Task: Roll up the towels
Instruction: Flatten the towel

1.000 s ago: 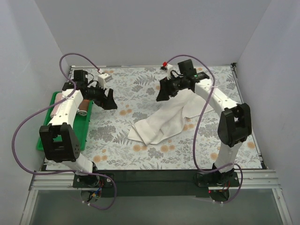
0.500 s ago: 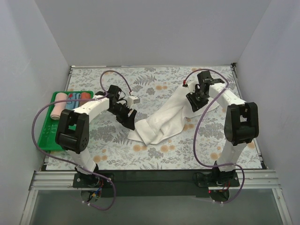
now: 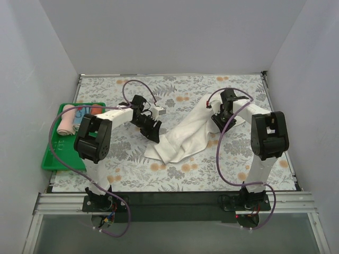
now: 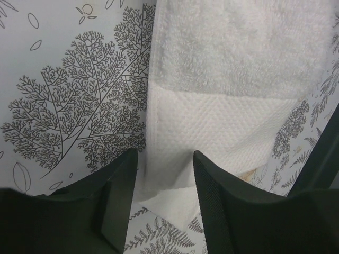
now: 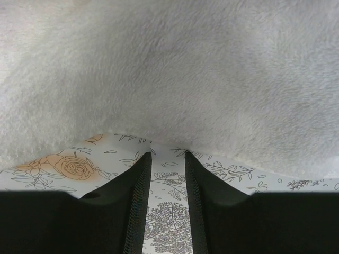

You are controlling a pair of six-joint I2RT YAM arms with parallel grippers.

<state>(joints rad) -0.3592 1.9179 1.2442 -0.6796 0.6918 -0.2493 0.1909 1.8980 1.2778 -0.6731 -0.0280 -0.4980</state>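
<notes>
Our left claw (image 4: 165,159) straddles the white towel's (image 3: 185,132) near end, our right claw (image 5: 167,156) faces its far end (both parted, gripping nothing).

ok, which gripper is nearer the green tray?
Left. The left gripper sits at the cream towel's left edge, apart from the green tray; the right gripper is farther right, at the towel's opposite end.

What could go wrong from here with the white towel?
The right hand sits at the cream-white towel's edge with only table between its fingers, so it might close on nothing. The left hand straddles just one corner of the bunched towel, so pulling may leave it crooked.
</notes>
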